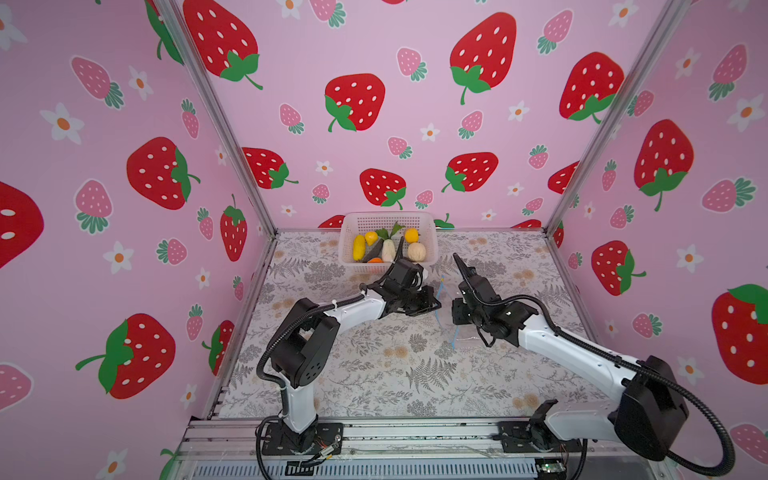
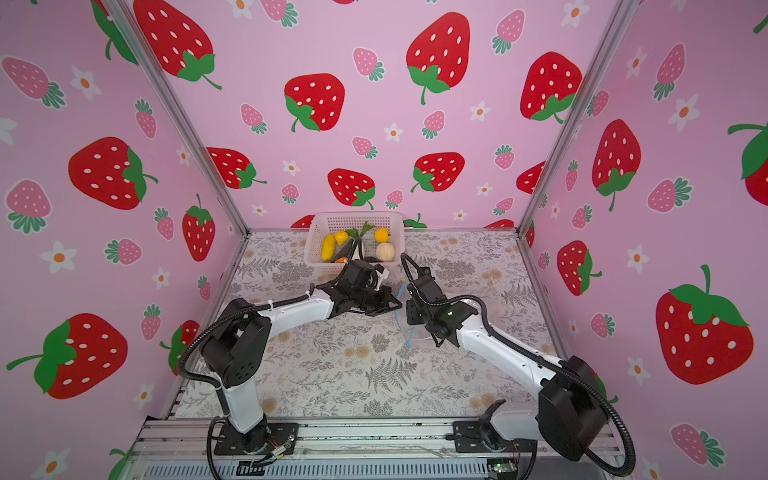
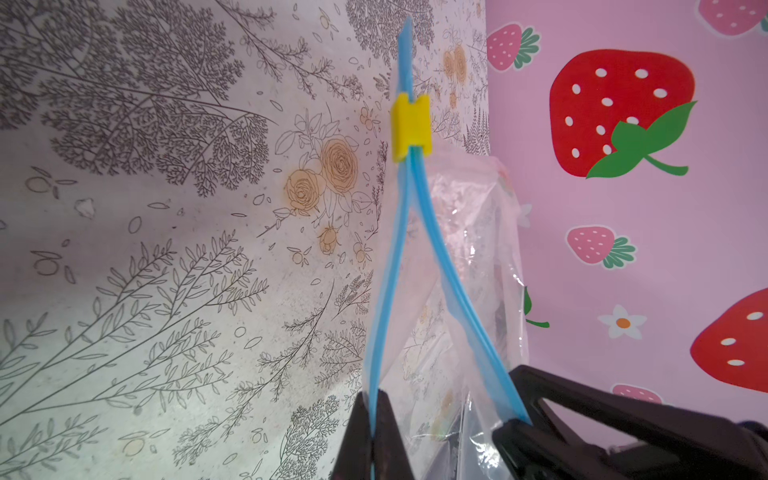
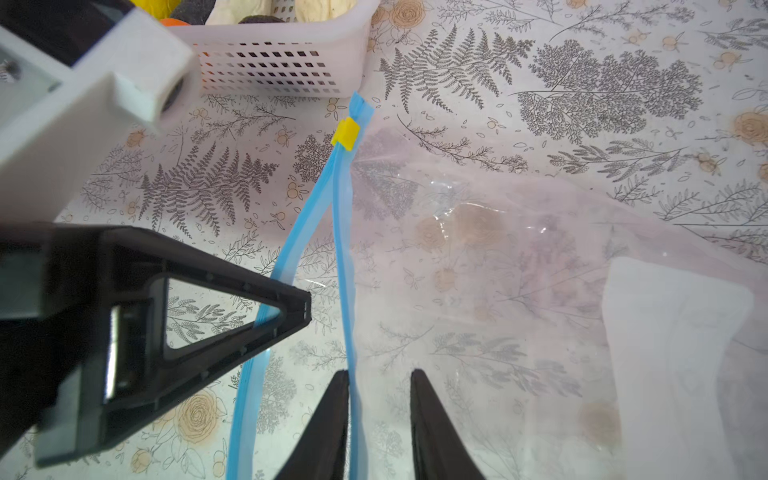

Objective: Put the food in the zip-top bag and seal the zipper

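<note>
While the left hand (image 3: 376, 401) grips it, the zipper (image 4: 342, 249) runs toward the basket (image 4: 270, 70).

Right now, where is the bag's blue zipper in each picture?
In a top view: zipper at centre, just below the white basket.
In a top view: zipper at centre again.
Left wrist: zipper mid-picture, two strips parting.
Right wrist: zipper left of centre.
Landmark: its yellow slider, clear in both wrist views; basket missing only from left wrist.
</note>
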You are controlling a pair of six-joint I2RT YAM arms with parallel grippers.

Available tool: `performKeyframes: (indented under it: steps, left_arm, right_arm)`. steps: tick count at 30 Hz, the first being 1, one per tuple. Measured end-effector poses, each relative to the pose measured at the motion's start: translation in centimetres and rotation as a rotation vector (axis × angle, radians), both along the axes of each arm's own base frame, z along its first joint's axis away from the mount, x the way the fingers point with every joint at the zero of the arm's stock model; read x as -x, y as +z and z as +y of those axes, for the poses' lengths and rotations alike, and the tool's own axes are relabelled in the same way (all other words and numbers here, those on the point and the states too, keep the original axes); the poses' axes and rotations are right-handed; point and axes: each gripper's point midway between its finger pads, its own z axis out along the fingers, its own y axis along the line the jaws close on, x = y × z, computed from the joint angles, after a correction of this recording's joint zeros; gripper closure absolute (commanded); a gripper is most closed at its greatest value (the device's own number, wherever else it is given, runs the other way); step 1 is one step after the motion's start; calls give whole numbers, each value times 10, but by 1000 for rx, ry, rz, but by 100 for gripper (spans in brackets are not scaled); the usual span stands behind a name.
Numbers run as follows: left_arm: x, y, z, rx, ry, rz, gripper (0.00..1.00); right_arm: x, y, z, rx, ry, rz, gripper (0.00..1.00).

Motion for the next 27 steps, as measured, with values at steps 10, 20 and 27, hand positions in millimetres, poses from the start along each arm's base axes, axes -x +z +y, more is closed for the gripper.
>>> performKeyframes:
  steps: [10, 20, 27]
  left_arm:
    - [0, 0, 0, -1, 1, 1, 100]
    - [0, -9, 4, -49, 27, -4, 100]
    - [5, -20, 5, -188, 41, -43, 95]
  right_arm:
    - [5, 9, 0, -18, 10, -9, 94]
    - [3, 12, -2, -11, 2, -17, 100]
    - [2, 22, -3, -20, -6, -38, 100]
